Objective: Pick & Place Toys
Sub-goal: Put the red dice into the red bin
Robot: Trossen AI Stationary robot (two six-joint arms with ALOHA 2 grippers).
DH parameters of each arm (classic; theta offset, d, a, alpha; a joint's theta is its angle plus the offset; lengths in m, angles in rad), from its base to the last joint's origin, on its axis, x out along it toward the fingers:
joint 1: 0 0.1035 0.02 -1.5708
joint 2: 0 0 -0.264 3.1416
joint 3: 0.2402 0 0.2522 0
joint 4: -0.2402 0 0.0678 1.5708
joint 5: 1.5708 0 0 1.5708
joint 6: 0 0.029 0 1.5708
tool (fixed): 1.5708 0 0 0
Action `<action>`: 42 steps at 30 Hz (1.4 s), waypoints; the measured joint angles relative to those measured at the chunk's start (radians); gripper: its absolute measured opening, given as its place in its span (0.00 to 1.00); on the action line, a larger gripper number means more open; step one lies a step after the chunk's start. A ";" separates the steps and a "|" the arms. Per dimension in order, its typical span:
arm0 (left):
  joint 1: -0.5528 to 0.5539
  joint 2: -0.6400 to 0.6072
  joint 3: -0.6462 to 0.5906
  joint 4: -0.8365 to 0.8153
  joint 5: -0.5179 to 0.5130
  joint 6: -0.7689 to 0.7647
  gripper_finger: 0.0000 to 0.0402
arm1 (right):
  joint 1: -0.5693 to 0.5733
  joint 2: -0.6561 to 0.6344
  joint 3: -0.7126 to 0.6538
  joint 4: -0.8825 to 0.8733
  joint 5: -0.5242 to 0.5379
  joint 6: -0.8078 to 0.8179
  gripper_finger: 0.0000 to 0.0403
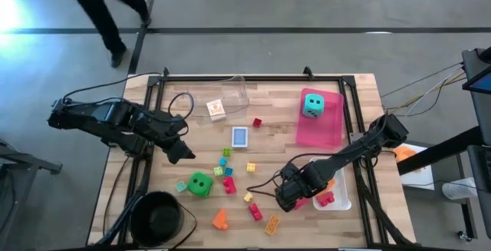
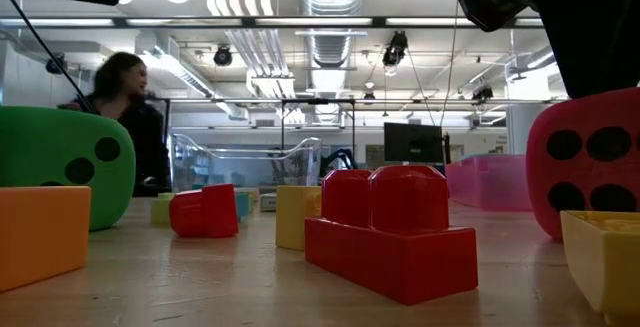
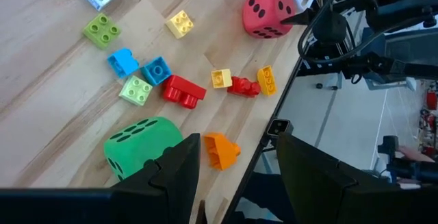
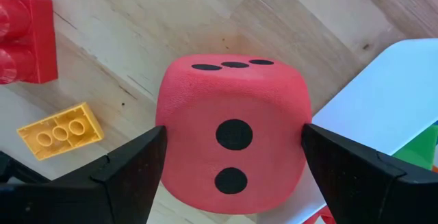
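The red foam die point(image 4: 233, 128) sits near the table's front right, beside the white tray point(image 4: 390, 94), with my right gripper point(image 4: 233, 155) closed on it from above. My left gripper point(image 3: 236, 183) hangs open above the table's left middle, with the green die point(image 3: 140, 145) below and just ahead of its fingers. The teal die point(image 1: 312, 104) rests on the pink tray point(image 1: 326, 132). A blue card box point(image 1: 240, 137) lies flat mid-table. Small bricks point(image 1: 227, 170) are scattered in front of the box. My right gripper pinches the red die between its two fingers, one on each of two opposite side faces point(image 4: 168, 131). The fingers point straight down. The die stays upright with a two-dot face toward the camera; whether it is clear of the table I cannot tell.
A red brick point(image 4: 24, 39) and a yellow brick point(image 4: 60, 129) lie close to the red die. A clear tray point(image 1: 230, 96) stands at the far middle, a black bowl point(image 1: 157, 216) at the front left. A person point(image 1: 107, 13) moves beyond the far edge.
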 joint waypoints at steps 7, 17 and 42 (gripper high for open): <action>0.000 0.000 0.000 0.000 0.000 0.000 0.49 | -0.007 0.003 -0.001 0.072 -0.040 0.014 0.82; 0.000 0.000 0.000 0.000 0.004 0.000 0.49 | -0.055 0.007 -0.001 0.221 0.077 0.057 0.82; 0.000 0.000 0.000 0.000 0.019 0.005 0.49 | -0.061 -0.061 -0.002 0.143 -0.031 -0.054 0.82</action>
